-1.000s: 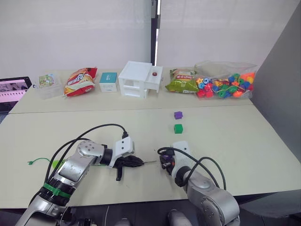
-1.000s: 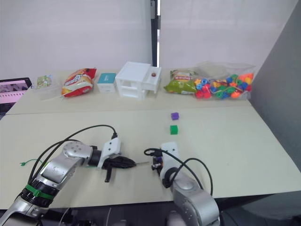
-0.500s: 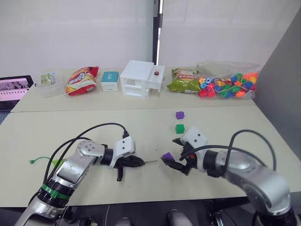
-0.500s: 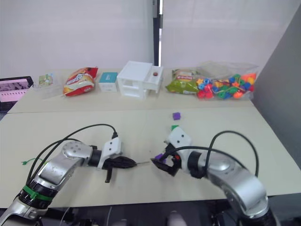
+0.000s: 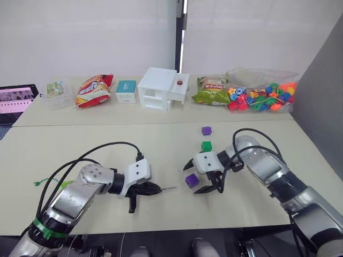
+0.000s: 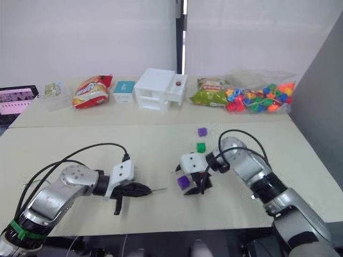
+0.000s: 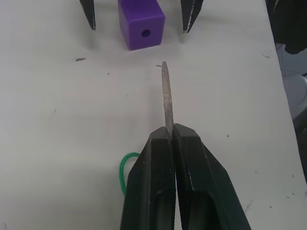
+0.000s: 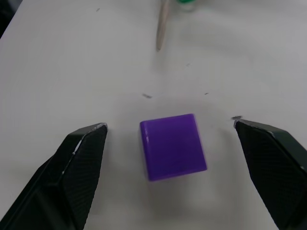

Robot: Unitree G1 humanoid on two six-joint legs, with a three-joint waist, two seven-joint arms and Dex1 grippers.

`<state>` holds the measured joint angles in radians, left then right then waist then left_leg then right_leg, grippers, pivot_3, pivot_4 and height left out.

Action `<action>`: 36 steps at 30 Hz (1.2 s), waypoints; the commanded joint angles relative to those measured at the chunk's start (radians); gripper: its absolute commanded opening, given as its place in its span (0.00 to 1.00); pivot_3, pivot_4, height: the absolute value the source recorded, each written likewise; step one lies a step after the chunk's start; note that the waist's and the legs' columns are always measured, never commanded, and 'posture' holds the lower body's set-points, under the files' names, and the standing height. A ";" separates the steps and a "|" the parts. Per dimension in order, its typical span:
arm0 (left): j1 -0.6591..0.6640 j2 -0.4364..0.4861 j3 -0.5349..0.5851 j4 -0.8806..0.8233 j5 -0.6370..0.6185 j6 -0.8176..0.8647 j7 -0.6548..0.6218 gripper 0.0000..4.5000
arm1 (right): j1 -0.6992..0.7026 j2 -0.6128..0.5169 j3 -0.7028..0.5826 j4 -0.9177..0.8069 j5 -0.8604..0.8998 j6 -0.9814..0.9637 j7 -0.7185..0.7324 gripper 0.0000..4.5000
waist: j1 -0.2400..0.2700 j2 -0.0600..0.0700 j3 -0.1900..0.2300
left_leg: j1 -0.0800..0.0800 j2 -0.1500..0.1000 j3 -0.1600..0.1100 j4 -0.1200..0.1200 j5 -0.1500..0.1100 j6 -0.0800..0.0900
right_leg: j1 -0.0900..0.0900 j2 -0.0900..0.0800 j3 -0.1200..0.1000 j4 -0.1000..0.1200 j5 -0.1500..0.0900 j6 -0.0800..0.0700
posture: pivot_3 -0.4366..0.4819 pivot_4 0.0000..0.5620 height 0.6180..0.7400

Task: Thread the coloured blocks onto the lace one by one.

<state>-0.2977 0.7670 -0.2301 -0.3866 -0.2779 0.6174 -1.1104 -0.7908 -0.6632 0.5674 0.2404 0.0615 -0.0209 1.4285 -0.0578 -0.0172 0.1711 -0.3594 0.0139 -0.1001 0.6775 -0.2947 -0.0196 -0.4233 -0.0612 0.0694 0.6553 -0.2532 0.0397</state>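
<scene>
A purple cube (image 5: 192, 180) rests on the table with its hole facing the lace tip (image 7: 165, 96). My right gripper (image 5: 195, 179) is open, one finger on each side of the cube (image 8: 172, 146) and neither touching it. A short gap away, my left gripper (image 7: 171, 132) is shut on the stiff tip of the green lace (image 5: 169, 188), which points at the cube (image 7: 141, 29). The cord (image 5: 43, 182) trails away to the left. Farther back lie a dark green cube (image 5: 206, 145) and a second purple cube (image 5: 206, 130).
Along the back of the table stand a clear box (image 5: 55, 91), a snack bag (image 5: 94, 91), a teal box (image 5: 125, 91), a white drawer unit (image 5: 161, 88), a green snack bag (image 5: 210, 91) and a clear bag of beads (image 5: 260, 96). A grey partition (image 5: 321, 101) rises on the right.
My right gripper has opened and let go of the purple cube, which now sits on the table between its fingers. The right arm has swung out to the right. The left gripper still holds the lace tip.
</scene>
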 commanded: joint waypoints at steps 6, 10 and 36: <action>-0.010 0.002 0.014 -0.123 -0.025 0.170 0.116 0.00 | -0.032 0.069 -0.057 0.099 0.009 -0.052 0.067 0.51 | 0.004 0.000 0.000 | 0.001 0.000 0.000 0.000 0.000 0.000 | 0.000 0.000 0.000 0.001 0.000 0.000 | 0.48 0.27 1.00; -0.029 0.011 -0.006 -0.138 -0.027 0.208 0.124 0.00 | -0.018 0.075 -0.077 0.100 -0.009 -0.035 0.037 0.27 | 0.010 0.000 0.000 | 0.001 0.000 0.000 0.000 0.000 0.000 | 0.000 0.000 0.000 0.001 0.000 0.000 | 0.48 0.27 1.00; -0.206 -0.011 -0.174 0.011 0.013 0.146 0.062 0.00 | 0.260 0.105 -0.112 -0.426 -0.011 0.517 -0.262 0.27 | 0.015 0.000 0.000 | 0.001 0.000 0.000 0.001 0.000 0.000 | 0.001 0.001 0.000 0.002 0.000 0.000 | 0.48 0.27 1.00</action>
<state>-0.4754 0.7696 -0.4113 -0.3536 -0.2594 0.7692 -1.0441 -0.5303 -0.5545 0.4403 -0.1632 0.0531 0.4889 1.1670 -0.0433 -0.0170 0.1711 -0.3581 0.0135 -0.1006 0.6782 -0.2946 -0.0197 -0.4223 -0.0604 0.0694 0.6568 -0.2532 0.0396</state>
